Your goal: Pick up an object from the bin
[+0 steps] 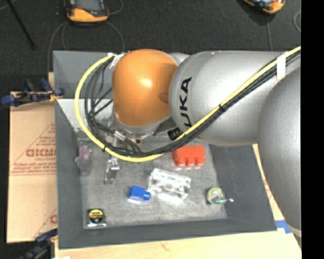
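We log dark speckled floor point(202, 30) across the far side, a thin pale cable point(120, 34) looping over it, an orange-and-black device point(87, 10) at far left and a second orange-and-black device point(263, 4) at far right.

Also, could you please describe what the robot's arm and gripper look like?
The arm is thick, rounded and silver-grey, with black KUKA lettering. An orange dome cover caps its wrist. A yellow cable runs along the arm and loops round the wrist beside black cables. The gripper below is small, grey metal.
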Controlling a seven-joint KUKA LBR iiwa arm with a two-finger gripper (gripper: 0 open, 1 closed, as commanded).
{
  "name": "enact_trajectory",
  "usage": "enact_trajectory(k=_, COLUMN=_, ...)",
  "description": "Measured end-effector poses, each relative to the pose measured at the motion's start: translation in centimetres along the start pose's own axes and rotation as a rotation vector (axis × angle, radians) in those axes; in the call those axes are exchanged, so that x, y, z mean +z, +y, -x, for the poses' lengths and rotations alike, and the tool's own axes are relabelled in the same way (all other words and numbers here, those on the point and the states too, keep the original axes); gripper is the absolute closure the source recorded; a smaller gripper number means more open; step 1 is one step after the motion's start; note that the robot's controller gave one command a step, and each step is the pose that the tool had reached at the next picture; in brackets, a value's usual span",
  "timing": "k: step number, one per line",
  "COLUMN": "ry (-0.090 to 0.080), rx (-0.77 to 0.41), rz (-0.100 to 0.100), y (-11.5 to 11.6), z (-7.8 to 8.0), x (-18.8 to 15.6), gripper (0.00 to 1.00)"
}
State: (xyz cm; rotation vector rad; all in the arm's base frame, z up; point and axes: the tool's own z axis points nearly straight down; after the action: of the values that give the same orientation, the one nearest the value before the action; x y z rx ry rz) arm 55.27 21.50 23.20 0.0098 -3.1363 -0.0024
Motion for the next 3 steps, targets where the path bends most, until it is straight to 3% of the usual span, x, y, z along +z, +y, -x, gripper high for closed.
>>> enact_trajectory(k=1, ry=-0.016, rx=0.079, rz=0.003, y=0.4, z=-4.9, x=14.0, gripper=0.0)
enact_trajectory(k=2, ry=-0.015, rx=-0.003, rz=-0.002, y=-8.6, z=-6.9, x=0.1, gripper=0.0)
enact_trajectory(k=3, ry=-0.006, rx=-0.058, rz=0.001, y=-8.0, z=-7.0, x=8.4, gripper=0.0)
